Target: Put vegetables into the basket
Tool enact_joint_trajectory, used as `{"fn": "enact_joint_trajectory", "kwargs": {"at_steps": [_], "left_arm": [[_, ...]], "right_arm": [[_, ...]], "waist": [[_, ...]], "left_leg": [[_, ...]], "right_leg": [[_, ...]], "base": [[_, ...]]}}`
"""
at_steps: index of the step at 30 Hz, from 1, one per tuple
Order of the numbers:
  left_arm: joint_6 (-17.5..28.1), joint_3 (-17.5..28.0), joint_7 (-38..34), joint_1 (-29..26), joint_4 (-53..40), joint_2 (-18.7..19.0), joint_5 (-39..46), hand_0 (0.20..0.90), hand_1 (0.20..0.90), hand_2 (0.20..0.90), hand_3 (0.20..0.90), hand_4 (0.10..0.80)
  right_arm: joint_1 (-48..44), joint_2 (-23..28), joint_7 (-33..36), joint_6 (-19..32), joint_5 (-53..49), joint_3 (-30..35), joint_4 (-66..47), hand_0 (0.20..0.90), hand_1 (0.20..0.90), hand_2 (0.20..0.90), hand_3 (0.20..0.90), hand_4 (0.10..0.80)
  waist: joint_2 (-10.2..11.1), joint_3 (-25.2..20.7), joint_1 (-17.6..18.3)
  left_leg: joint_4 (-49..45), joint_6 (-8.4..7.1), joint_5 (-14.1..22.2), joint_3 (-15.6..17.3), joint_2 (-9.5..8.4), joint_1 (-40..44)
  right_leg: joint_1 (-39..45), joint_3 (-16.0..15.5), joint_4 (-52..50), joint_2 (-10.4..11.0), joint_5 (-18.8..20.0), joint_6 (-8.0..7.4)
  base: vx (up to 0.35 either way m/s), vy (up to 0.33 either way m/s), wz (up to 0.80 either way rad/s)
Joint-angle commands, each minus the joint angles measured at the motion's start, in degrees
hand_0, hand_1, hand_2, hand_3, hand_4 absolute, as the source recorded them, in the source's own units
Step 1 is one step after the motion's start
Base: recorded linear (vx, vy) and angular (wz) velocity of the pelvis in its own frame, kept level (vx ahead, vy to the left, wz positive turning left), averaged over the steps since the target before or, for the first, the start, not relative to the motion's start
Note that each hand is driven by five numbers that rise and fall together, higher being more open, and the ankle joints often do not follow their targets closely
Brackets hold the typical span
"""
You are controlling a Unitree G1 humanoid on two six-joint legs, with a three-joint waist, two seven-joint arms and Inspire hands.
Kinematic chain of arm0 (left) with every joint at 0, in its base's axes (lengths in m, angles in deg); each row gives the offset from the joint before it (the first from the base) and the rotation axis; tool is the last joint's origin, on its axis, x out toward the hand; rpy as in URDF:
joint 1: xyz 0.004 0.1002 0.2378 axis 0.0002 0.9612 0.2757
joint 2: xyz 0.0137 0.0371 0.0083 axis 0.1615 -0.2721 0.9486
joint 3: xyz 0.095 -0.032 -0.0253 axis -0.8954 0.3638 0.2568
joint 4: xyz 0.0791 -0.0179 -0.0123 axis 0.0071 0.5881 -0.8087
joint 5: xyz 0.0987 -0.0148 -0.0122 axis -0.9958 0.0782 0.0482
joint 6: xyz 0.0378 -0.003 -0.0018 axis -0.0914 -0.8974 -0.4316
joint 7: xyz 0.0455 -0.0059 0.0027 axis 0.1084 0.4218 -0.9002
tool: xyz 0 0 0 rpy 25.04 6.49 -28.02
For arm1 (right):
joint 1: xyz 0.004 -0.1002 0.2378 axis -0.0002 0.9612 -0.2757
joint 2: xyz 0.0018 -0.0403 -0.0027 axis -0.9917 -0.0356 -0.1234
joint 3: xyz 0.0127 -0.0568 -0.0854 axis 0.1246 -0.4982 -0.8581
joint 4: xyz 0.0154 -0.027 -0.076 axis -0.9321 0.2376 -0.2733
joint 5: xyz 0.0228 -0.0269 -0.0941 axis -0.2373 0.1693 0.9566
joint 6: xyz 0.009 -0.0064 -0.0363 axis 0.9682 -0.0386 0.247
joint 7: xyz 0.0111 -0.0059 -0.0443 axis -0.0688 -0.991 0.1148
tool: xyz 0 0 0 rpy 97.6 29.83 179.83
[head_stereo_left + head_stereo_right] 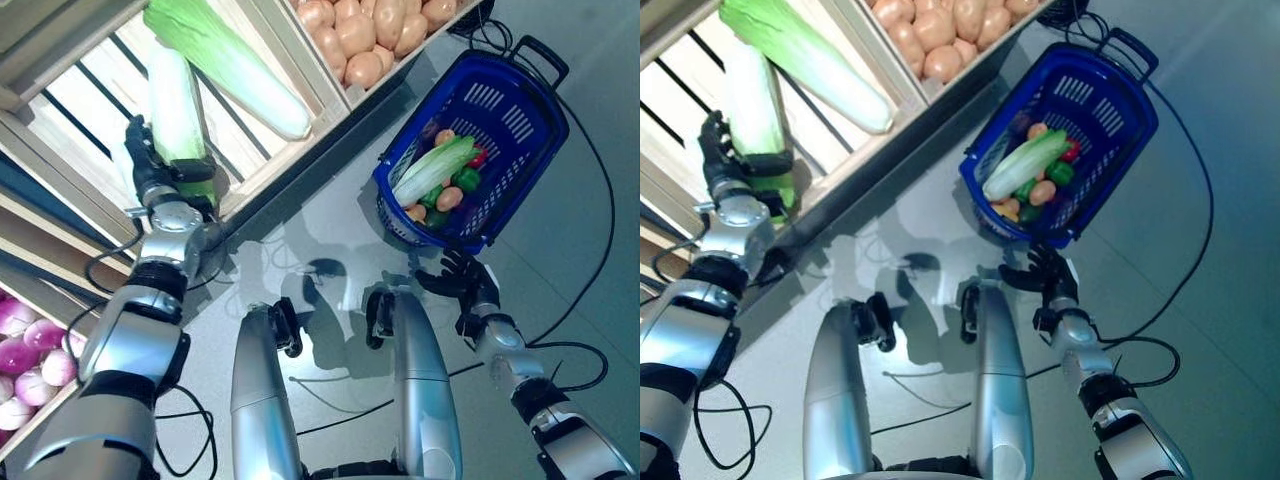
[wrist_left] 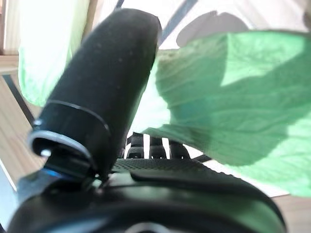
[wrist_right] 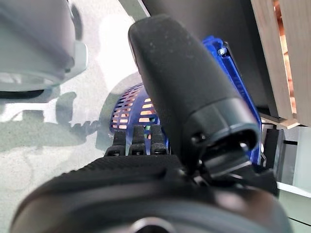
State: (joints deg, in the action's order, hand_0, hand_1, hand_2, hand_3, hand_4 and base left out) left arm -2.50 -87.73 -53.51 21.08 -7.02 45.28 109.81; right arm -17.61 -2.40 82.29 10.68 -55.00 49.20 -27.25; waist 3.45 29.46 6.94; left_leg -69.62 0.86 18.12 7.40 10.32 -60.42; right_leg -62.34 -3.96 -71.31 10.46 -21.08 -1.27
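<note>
My left hand (image 1: 150, 172) reaches into a wooden crate of the stand and is open around a long pale green napa cabbage (image 1: 175, 100). The thumb lies across the cabbage's lower end and the fingers are behind it. In the left wrist view the green leaf (image 2: 233, 107) sits between the thumb (image 2: 97, 97) and the fingers. The blue plastic basket (image 1: 540, 125) stands on the floor at the right. It holds another napa cabbage (image 1: 432, 168), green peppers (image 1: 465, 180), something red and small orange-brown round vegetables. My right hand (image 1: 462, 278) is open just beside the basket's near rim (image 3: 131, 104).
The wooden stand (image 1: 290, 110) runs along the left and top, its edge close to the basket. A second cabbage (image 1: 225, 55) lies beside the one at my left hand. Grey floor lies between the stand and the basket.
</note>
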Motion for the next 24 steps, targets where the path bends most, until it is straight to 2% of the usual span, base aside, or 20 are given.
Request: {"fn": "enact_joint_trajectory", "kwargs": {"at_steps": [1, 10, 12, 13, 14, 24], "left_arm": [[-1.49, -3.1, 5.38, -2.85, 4.9, 1.78, 4.69, 0.9, 0.9, 0.9, 0.9, 0.8], [-9.14, -2.46, 7.2, -0.97, 10.79, 1.58, 4.64, 0.9, 0.9, 0.9, 0.9, 0.8], [-11.03, -2.62, 9.6, -0.23, 11.24, 1.24, 4.61, 0.9, 0.9, 0.9, 0.9, 0.8], [-10.58, -2.75, 9.91, 0.54, 11.25, 1.06, 4.49, 0.702, 0.702, 0.702, 0.702, 0.668], [-10.18, -2.75, 9.91, 0.76, 11.12, 1.08, 4.65, 0.3, 0.3, 0.3, 0.3, 0.4], [-5.47, 0.45, 6.89, 4.36, 7.26, 1.8, 6.91, 0.3, 0.3, 0.3, 0.3, 0.4]], "right_arm": [[1.91, 2.06, -0.58, 2.79, -1.92, 1.98, -2.39, 0.9, 0.9, 0.9, 0.9, 0.8], [1.37, 2.53, 0.99, 3.37, -3.08, 2.39, -3.55, 0.9, 0.9, 0.9, 0.9, 0.8], [1.14, 2.72, 1.35, 3.17, -3.24, 2.58, -3.77, 0.9, 0.9, 0.9, 0.9, 0.8], [1.11, 2.85, 1.39, 3.19, -3.39, 2.64, -3.93, 0.9, 0.9, 0.9, 0.9, 0.8], [1.12, 2.89, 1.42, 3.18, -3.39, 2.67, -4.03, 0.9, 0.9, 0.9, 0.9, 0.8], [2.36, 3.15, -0.64, 4.5, -2.21, 3.4, -3.62, 0.9, 0.9, 0.9, 0.9, 0.8]], "waist": [[-0.15, -1.31, 1.3], [0.41, -0.95, 1.16], [0.46, -0.97, 1.01], [0.43, -0.97, 0.96], [0.41, -0.99, 0.94], [-1.01, -3.1, 1.0]], "left_leg": [[0.08, -5.42, 5.31, -6.22, 3.91, 2.48], [-3.08, -5.26, 6.01, -6.66, 4.47, -1.48], [-3.31, -5.16, 6.0, -6.78, 4.52, -1.95], [-3.06, -5.11, 5.91, -6.79, 4.5, -1.78], [-2.97, -5.1, 5.86, -6.77, 4.5, -1.71], [3.51, -5.09, 4.53, -4.95, 4.61, 6.48]], "right_leg": [[4.33, 3.85, 2.76, 4.66, 0.65, -3.76], [0.78, 3.46, 0.15, 5.26, 0.23, -3.37], [0.33, 3.32, -0.14, 5.39, 0.18, -3.21], [0.38, 3.23, -0.09, 5.39, 0.19, -3.18], [0.44, 3.21, -0.03, 5.36, 0.21, -3.17], [8.09, 3.33, 5.61, 4.22, 0.45, -2.83]], "base": [[-0.005, 0.032, -0.01], [-0.009, 0.003, 0.05], [-0.013, -0.009, -0.12], [-0.009, -0.006, -0.04], [-0.005, -0.001, -0.09], [0.002, 0.005, -0.01]]}}
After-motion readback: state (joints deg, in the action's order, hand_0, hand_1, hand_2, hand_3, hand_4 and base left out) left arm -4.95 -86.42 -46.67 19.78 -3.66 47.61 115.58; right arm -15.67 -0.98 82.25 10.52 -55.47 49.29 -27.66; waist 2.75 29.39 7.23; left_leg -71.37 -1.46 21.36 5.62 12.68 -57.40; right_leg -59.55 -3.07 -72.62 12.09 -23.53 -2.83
